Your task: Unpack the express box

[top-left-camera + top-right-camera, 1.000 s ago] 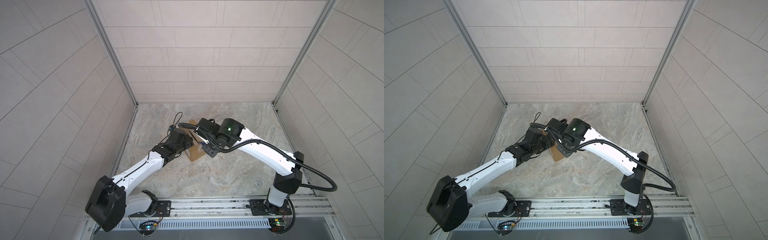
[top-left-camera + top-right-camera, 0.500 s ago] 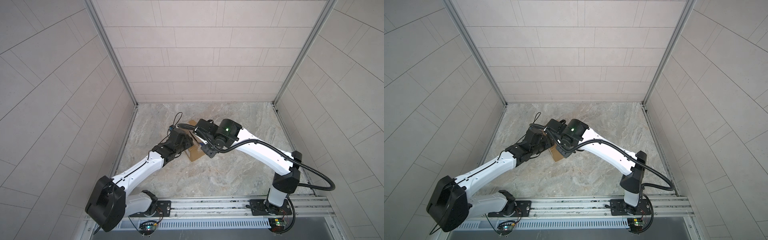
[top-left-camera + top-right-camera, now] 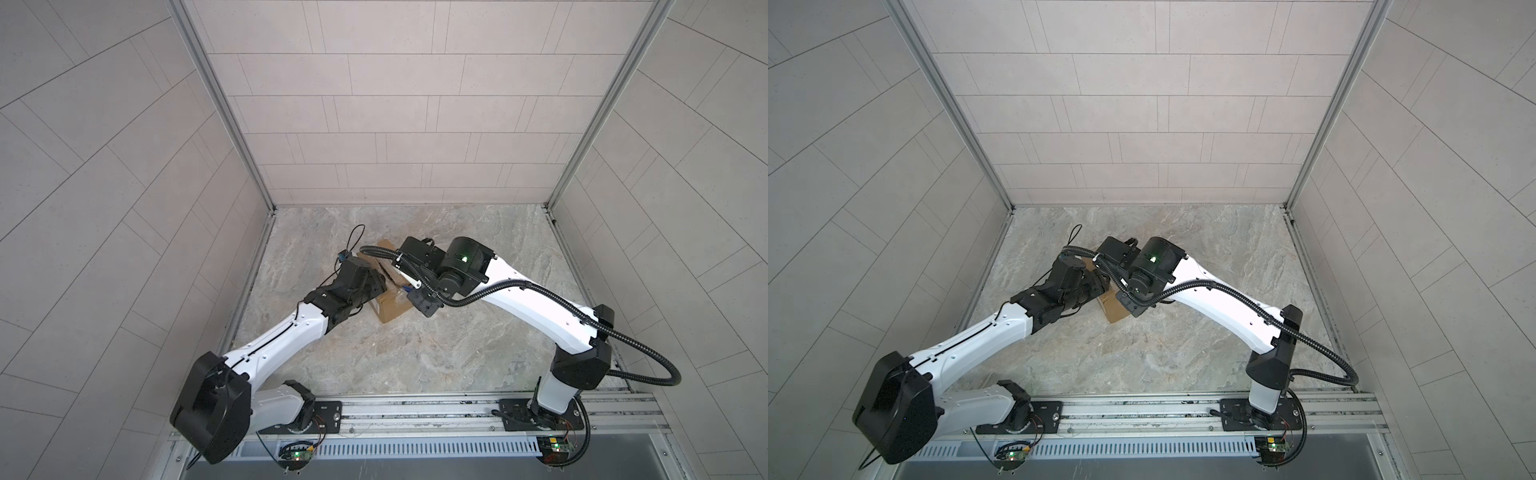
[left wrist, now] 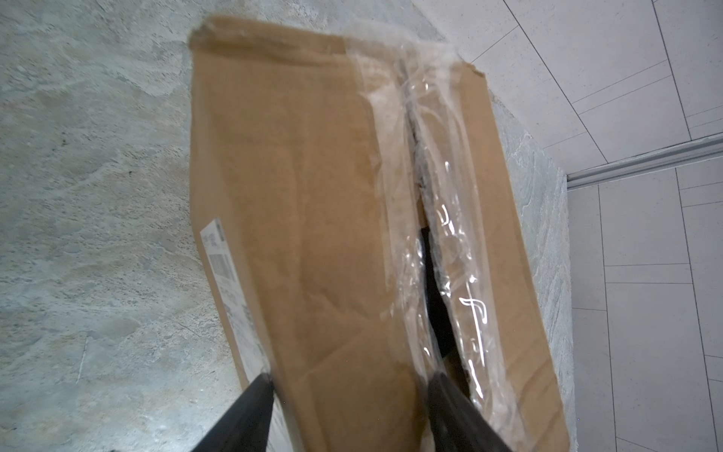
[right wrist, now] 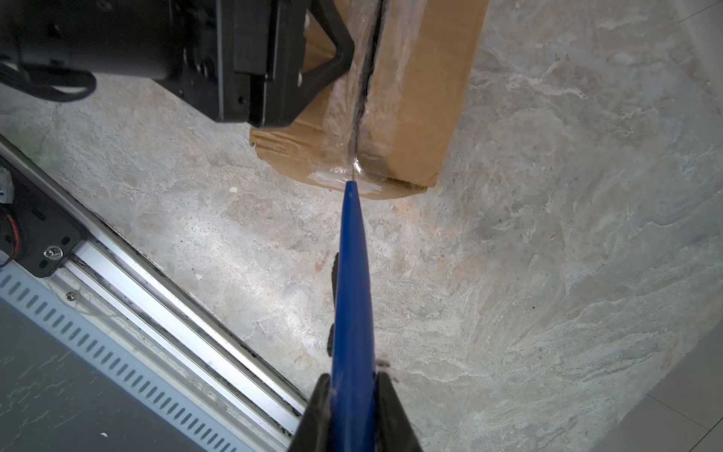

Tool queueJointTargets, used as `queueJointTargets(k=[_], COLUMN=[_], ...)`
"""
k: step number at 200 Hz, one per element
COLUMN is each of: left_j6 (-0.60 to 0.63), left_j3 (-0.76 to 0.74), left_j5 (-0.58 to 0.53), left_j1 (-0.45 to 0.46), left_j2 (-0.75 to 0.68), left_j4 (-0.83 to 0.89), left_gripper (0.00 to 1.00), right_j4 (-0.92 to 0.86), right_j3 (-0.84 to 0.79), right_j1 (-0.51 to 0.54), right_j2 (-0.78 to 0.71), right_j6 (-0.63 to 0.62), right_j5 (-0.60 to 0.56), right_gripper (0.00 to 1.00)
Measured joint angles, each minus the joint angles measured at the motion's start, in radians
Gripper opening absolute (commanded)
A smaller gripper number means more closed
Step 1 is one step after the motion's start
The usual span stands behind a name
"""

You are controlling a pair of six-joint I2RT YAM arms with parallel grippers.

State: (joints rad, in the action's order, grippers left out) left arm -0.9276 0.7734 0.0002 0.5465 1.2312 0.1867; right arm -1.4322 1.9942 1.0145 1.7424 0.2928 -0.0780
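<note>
The express box (image 4: 313,195), a brown carton with clear tape (image 4: 454,250) over a split top seam, lies on the marble floor and shows in both top views (image 3: 390,309) (image 3: 1113,311). My left gripper (image 4: 350,377) straddles one top flap. One finger presses the labelled side and the other sits in the seam slit, so it is shut on the box. My right gripper (image 5: 354,377) is shut on a blue cutter (image 5: 352,281). The cutter's tip touches the taped seam at the box's end (image 5: 414,98). In a top view both grippers (image 3: 374,282) (image 3: 419,301) meet over the box.
A white shipping label (image 4: 223,266) runs along the box's side. The metal base rail (image 3: 415,409) crosses the front edge. Tiled walls (image 3: 374,124) close in the floor on three sides. The right arm's black cable hose (image 3: 519,286) loops over the floor.
The right wrist shifted a little to the left and came back. The left arm and the box have stayed where they were.
</note>
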Motion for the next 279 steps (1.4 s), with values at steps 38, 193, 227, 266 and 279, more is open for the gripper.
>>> queueJointTargets(k=[38,193,227,266,279], left_j6=[0.000,0.016,0.056,0.113,0.141], left_j3=[0.000,0.007,0.032,0.070,0.071], left_j5=[-0.002,-0.028,-0.018,-0.005,0.004], left_j1=[0.000,-0.003,-0.003,-0.016,-0.037], left_j2=[0.000,-0.016,-0.035,-0.084,-0.103], left_j4=[0.001,0.005,0.031,0.042,0.045], left_gripper=[0.65,0.74,0.80,0.83,0.83], right_j4=[0.018,0.154,0.285,0.380,0.406], right_j3=[-0.008,-0.108,-0.261,-0.431,-0.514], right_j1=[0.000,-0.007,-0.027,-0.069,-0.074], right_j2=[0.000,-0.073,-0.258,-0.423,-0.473], right_j6=[0.011,0.021,0.042,0.113,0.143], right_j5=[0.019,-0.019,-0.047,-0.076,-0.075], right_gripper=[0.00,0.00,0.00,0.00,0.00])
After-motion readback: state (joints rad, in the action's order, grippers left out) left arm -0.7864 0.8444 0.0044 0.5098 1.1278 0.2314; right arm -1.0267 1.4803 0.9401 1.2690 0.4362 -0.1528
